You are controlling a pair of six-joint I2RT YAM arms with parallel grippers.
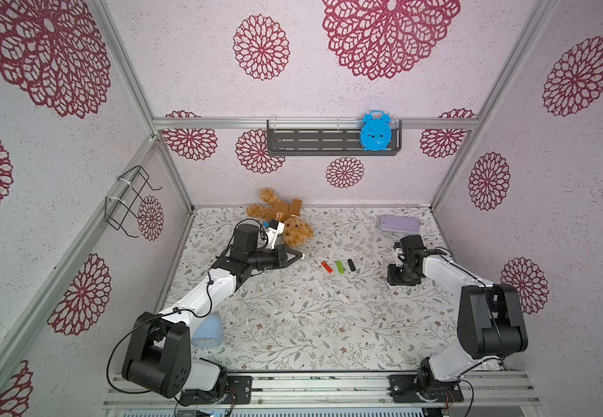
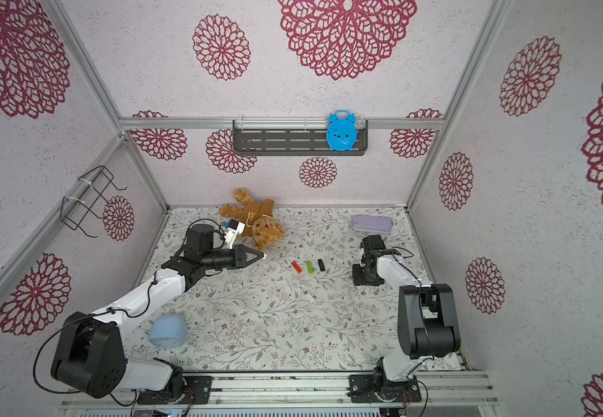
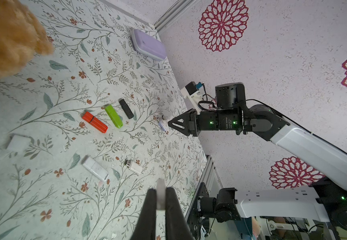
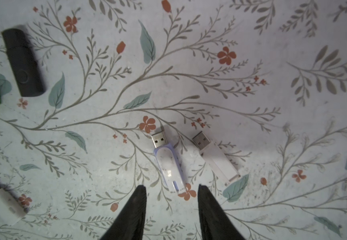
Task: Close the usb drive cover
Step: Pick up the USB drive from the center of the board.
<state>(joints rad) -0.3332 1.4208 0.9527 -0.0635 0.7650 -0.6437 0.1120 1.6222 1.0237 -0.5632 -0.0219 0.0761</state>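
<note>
right gripper (image 4: 171, 187): jaws apart, tips on either side of the tail end of the lilac-rimmed drive (image 4: 169, 164), and they don't look clamped on it. The drive lies flat on the mat (image 4: 272, 41), plug bare and pointing away from the gripper. A white uncapped drive (image 4: 218, 161) lies just beside it, outside one jaw. left gripper (image 3: 161, 188): jaws together on a white cap (image 3: 160, 199), held off the mat, well apart from the right gripper.

Step, my read: pin the lilac-rimmed drive by its body and leave the plug free. Centre the jaws so they don't catch the white uncapped drive. Then bring the white cap in straight along the plug. Can't tell which way the cap's opening faces.

Room: the red drive (image 1: 326, 266), green drive (image 1: 340, 266) and black drive (image 1: 351, 265) lie in a row between the grippers, so pass above them. The teddy (image 1: 289, 220) is near the left gripper's far side. The purple case (image 1: 398, 224) is beyond the right gripper, with the wall (image 1: 545, 224) close on that arm's outer side. There's open mat toward the arm bases.
</note>
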